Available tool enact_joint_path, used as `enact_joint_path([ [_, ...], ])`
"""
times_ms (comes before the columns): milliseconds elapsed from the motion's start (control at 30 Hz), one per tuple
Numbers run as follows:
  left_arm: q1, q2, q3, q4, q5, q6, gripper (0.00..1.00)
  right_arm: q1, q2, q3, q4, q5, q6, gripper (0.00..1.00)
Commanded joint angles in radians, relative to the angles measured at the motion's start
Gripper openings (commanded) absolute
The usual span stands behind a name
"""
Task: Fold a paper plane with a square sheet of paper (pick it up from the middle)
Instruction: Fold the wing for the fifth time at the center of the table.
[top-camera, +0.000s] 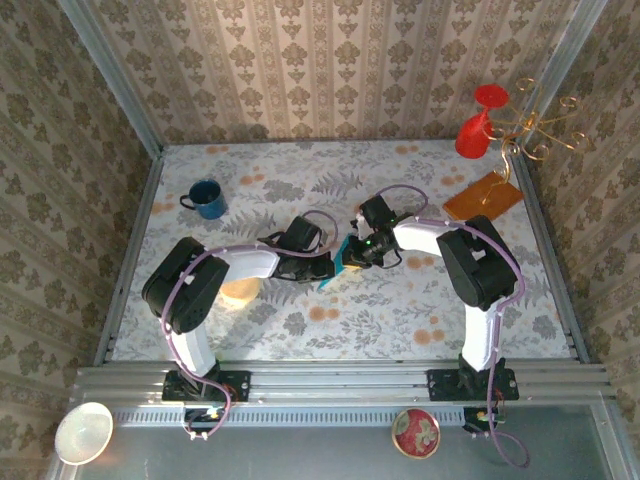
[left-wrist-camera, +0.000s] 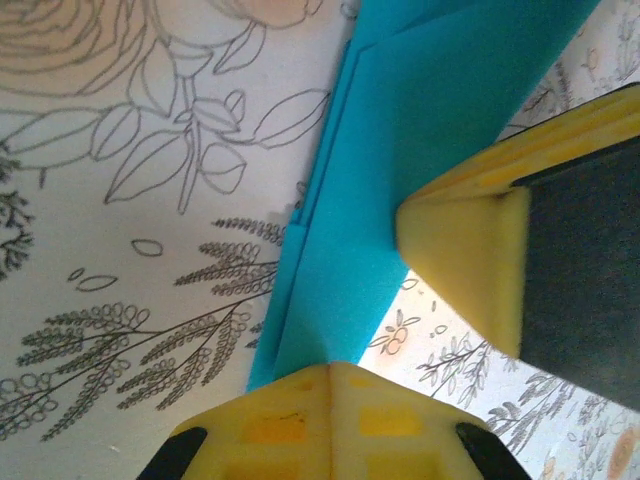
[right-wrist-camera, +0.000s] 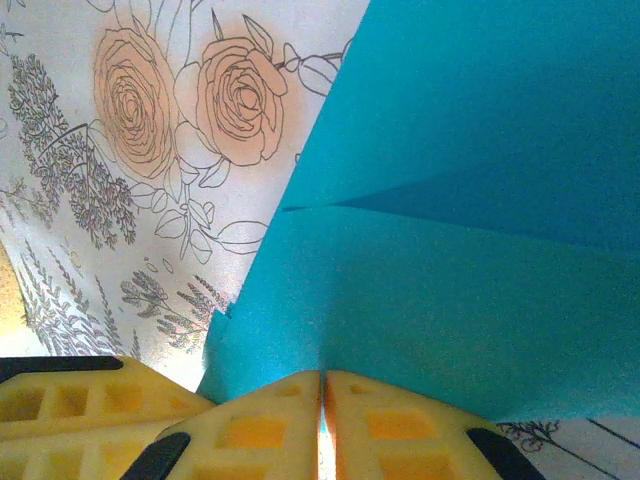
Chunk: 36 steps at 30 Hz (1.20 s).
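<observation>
Teal-blue sheet of paper (right-wrist-camera: 450, 300), partly folded, seems light and floppy, so left gripper (left-wrist-camera: 328, 370) pinches its stiffer layered edge firmly; right gripper hasn't closed on it yet.

One teal paper (right-wrist-camera: 450, 300), one mug (top-camera: 205, 198), one orange sheet (top-camera: 483, 198), two bowls (top-camera: 83, 432) (top-camera: 415, 432).

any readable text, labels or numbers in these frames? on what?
None readable.
The blue paper, blue mug, orange sheet and flowered tablecloth carry no lettering.
The red dish at the near edge has a pattern too small to make out.
</observation>
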Motion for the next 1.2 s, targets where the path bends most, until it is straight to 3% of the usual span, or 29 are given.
enact_joint_path([
  [0, -0.007, -0.002, 0.025, 0.02, -0.018, -0.018, 0.08, 0.005, 0.053, -0.016, -0.057, 0.056, -0.009, 0.14],
  [567, -0.006, 0.046, -0.004, -0.133, -0.067, -0.013, 0.05, -0.043, 0.04, 0.086, -0.085, 0.064, -0.032, 0.15],
  [1167, 0.005, 0.048, -0.016, -0.181, -0.059, 0.024, 0.04, -0.135, 0.144, 0.155, -0.089, 0.047, -0.056, 0.15],
])
